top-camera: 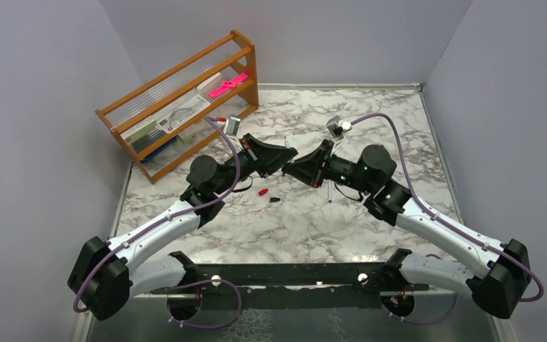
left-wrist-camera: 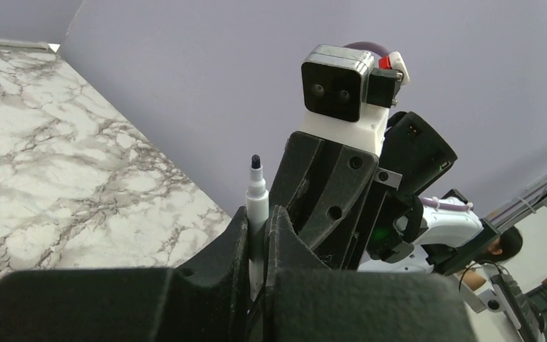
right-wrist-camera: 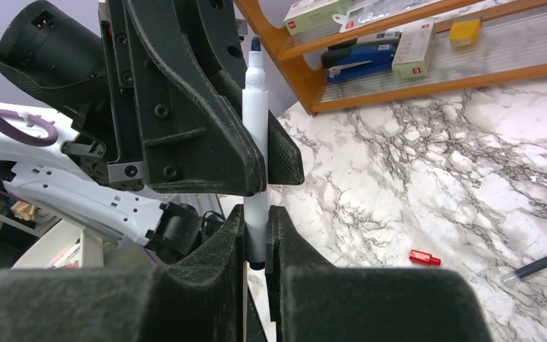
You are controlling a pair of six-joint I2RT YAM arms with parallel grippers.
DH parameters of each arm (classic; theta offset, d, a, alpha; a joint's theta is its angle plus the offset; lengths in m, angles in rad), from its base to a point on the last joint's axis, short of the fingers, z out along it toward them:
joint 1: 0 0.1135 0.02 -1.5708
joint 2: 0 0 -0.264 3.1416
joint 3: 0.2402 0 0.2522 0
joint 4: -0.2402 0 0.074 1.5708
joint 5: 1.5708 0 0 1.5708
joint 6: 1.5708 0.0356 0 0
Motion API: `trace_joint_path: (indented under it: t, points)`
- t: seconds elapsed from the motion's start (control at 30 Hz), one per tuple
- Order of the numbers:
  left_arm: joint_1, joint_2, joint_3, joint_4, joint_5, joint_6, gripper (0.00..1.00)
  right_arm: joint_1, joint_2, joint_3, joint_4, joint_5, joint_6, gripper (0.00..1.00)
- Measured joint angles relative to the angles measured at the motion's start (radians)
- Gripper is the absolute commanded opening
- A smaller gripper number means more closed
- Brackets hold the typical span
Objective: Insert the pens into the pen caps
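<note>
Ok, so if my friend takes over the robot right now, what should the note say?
Grip: the left end effector is shut on the white pen. The right end effector is shut on the same pen, nearer its back end.
Things: the red cap and black cap lie loose on the marble table between the arms. A dark pen lies there too.
Done: nothing is capped; the held pen's tip is bare.
Left: put every pen into a cap.
</note>
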Motion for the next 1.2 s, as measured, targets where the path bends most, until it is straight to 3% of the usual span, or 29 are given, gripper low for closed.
trace_joint_path:
  t: [0.03, 0.2, 0.37, 0.5, 0.63, 0.9, 1.2]
  points:
    - [-0.001, -0.001, 0.0, -0.001, 0.0, 0.002, 0.0, 0.0, 0.0, -0.001, 0.001, 0.0, 0.003, 0.02]
    - [-0.003, -0.003, 0.0, -0.01, 0.0, 0.02, 0.0, 0.0, 0.0, -0.008, 0.009, 0.0, 0.015, 0.37]
    - [0.007, -0.022, 0.036, -0.118, 0.005, 0.146, 0.0, 0.0, -0.035, -0.012, -0.036, 0.015, 0.006, 0.57]
    - [0.023, -0.021, 0.18, -0.372, -0.076, 0.325, 0.0, 0.0, -0.076, -0.003, -0.17, 0.082, -0.042, 0.58]
    - [0.052, -0.027, 0.247, -0.544, -0.249, 0.404, 0.0, 0.0, 0.031, 0.042, -0.303, 0.154, -0.087, 0.54]
    - [0.129, -0.048, 0.156, -0.783, -0.34, 0.391, 0.0, 0.034, 0.393, 0.047, -0.377, 0.24, -0.155, 0.48]
    - [0.151, -0.174, 0.03, -0.896, -0.359, 0.379, 0.0, 0.076, 0.579, 0.183, -0.391, 0.277, -0.364, 0.59]
